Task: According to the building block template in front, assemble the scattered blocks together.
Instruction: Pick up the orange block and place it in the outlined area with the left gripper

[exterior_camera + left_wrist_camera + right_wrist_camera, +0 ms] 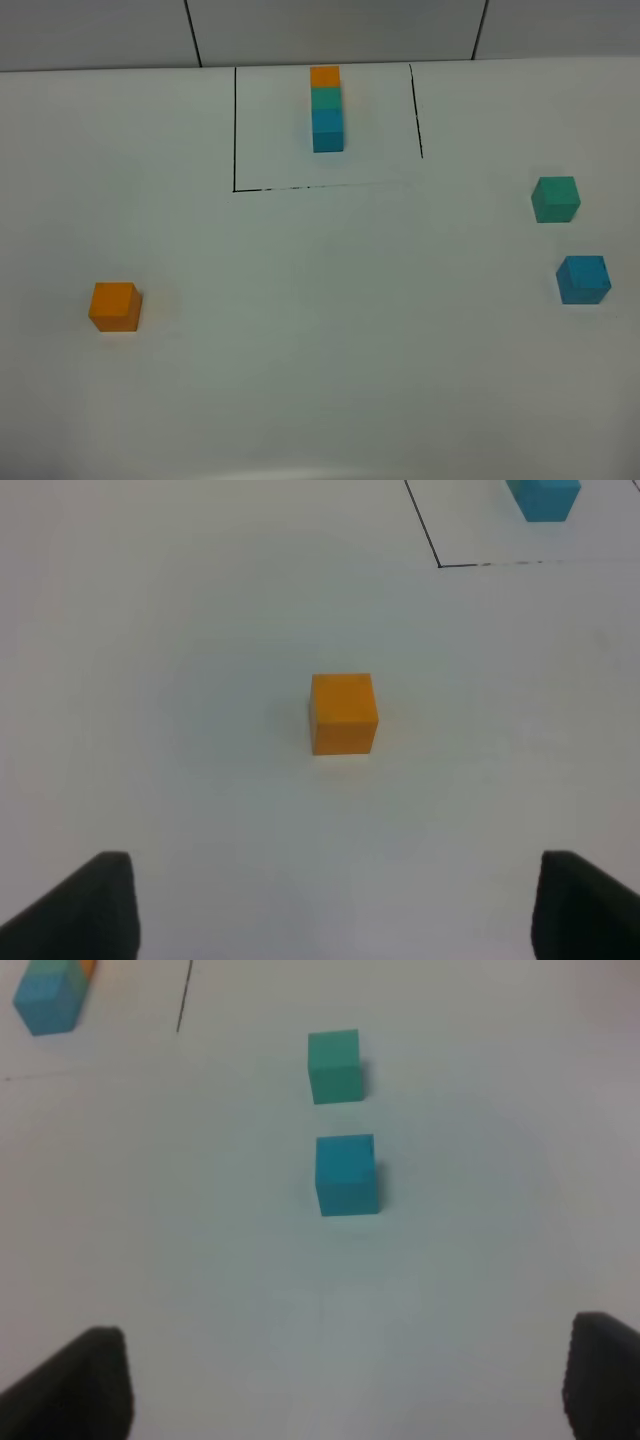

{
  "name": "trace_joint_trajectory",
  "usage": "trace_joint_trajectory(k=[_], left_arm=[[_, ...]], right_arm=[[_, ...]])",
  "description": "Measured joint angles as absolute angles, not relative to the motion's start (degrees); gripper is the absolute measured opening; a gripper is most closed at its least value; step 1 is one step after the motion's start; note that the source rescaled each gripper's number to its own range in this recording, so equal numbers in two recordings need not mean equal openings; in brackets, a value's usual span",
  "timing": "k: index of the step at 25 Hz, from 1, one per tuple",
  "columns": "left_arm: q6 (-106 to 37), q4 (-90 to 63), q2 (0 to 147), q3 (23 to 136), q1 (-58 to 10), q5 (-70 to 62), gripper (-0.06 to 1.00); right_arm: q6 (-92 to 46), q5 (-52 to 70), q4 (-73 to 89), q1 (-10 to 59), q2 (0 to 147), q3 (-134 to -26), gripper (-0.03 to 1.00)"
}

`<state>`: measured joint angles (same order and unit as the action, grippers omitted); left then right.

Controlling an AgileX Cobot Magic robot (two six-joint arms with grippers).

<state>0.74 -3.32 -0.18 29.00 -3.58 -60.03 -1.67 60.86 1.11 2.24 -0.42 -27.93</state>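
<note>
We judged assembly not yet begun; both jaws stood released, empty. Building block template (327,108) at 12 o'clock; orange cube (115,305) at 8; teal-green cube (555,198) and blue cube (583,278) at 3. Next: left jaws straddle the orange cube squarely.

Smooth matt wht table (320,380), scattered blocks (116,306) matt, smooth-faced, building block template (327,110) cubes same finish

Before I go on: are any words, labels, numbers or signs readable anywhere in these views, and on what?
None can be read in any view.
The orange cube, teal-green cube and blue cube show plain faces, and so does the template row.
The black outline on the table is only a drawn line, not writing.
</note>
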Motion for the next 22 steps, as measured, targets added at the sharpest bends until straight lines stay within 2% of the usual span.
trace_joint_trajectory(k=[22], left_arm=[[0.8,-3.3,-0.2,29.0,-3.6,-60.0,0.77]], right_arm=[[-1.7,60.9,1.1,2.2,-0.4,-27.9,0.75]])
